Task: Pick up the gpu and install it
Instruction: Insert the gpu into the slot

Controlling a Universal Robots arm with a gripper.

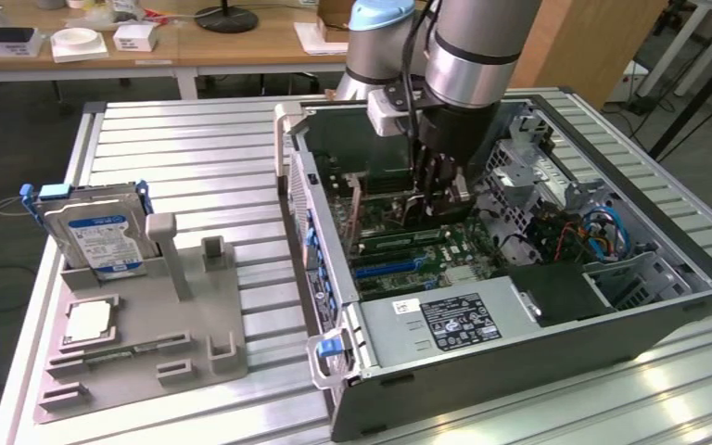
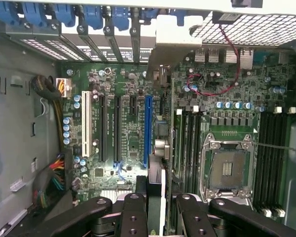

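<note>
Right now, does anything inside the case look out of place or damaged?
Nothing looks broken or spilled. The pincer holds the card upright over the board, by the blue slot. One red wire loops loose across the board close by.

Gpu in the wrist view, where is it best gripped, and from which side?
Pinch the gpu by its two flat faces at the upper long edge, coming from above: it stands on edge over the motherboard, its bracket at one end. The gripper holds it so.
</note>
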